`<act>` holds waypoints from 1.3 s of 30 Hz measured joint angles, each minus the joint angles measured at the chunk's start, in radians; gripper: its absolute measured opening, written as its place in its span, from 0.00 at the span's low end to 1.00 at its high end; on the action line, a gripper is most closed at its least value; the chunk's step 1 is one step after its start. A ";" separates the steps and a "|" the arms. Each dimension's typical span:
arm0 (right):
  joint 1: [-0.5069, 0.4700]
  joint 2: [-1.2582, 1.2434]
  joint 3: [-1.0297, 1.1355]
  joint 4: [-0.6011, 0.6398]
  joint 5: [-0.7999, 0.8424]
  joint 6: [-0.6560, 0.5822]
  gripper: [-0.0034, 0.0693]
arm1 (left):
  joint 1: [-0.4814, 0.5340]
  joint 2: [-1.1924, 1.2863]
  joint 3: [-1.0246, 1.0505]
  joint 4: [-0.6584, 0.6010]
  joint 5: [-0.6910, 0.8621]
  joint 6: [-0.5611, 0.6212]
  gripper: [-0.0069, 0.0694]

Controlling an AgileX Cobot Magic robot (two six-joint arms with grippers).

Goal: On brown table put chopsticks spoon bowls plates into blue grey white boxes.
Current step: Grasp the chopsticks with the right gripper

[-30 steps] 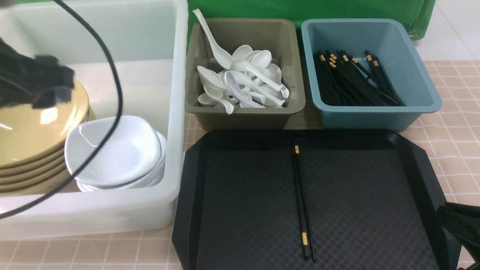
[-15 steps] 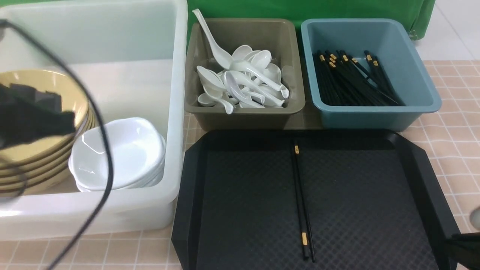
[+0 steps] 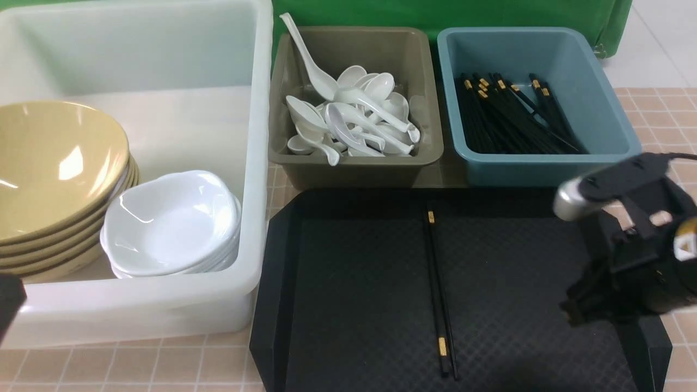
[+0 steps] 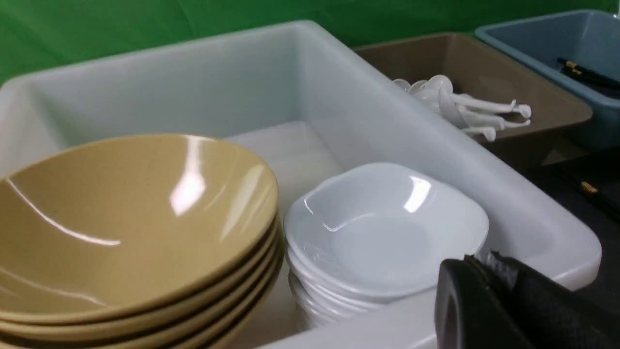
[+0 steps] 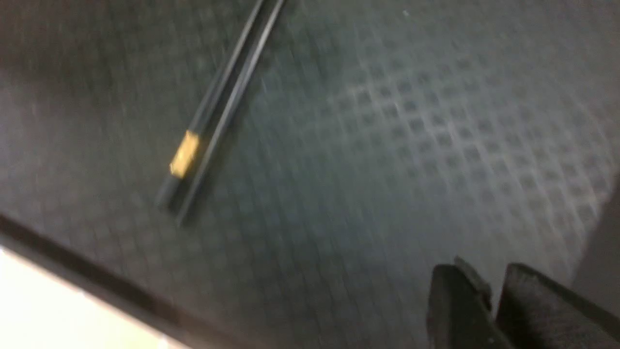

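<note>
While the chopsticks (image 3: 440,294) lie front-to-back on the black tray (image 3: 354,272), the right tool (image 5: 487,281), partly open and empty, hangs nearer, to their right.

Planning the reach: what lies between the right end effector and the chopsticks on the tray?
Only bare tray separates right end effector from chopsticks; front view shows it.

The left hand (image 4: 477,291) is cut off by the left wrist view's edge, but it is shut and empty. The right hand (image 3: 593,307) is motion-blurred and clipped at the front view's border. The bowls (image 3: 49,163) run off-frame, and the top one hides the lower ones. The chopsticks (image 5: 218,106) are blurred in the right wrist view.
</note>
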State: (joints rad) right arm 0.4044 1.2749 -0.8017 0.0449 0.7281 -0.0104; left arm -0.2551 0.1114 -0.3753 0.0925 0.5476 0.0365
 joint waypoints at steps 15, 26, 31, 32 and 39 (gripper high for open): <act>0.259 0.459 -0.344 -0.104 0.063 0.185 0.76 | 0.000 -0.048 0.039 -0.019 -0.055 0.000 0.10; 0.275 0.597 -0.375 -0.110 0.009 0.186 0.50 | 0.000 -0.048 0.059 -0.009 -0.076 0.000 0.10; 0.276 0.595 -0.384 -0.112 0.048 0.138 0.19 | 0.000 -0.048 0.060 -0.006 -0.078 0.000 0.10; 0.276 0.594 -0.385 -0.112 0.050 0.135 0.18 | 0.000 -0.048 0.060 -0.006 -0.078 0.000 0.10; 0.276 0.577 -0.385 -0.111 0.155 0.052 0.11 | 0.000 -0.048 0.067 0.005 -0.086 0.000 0.10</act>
State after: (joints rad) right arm 0.6801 1.8522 -1.1862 -0.0660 0.8835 0.0421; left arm -0.2551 0.0634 -0.3086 0.0972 0.4617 0.0366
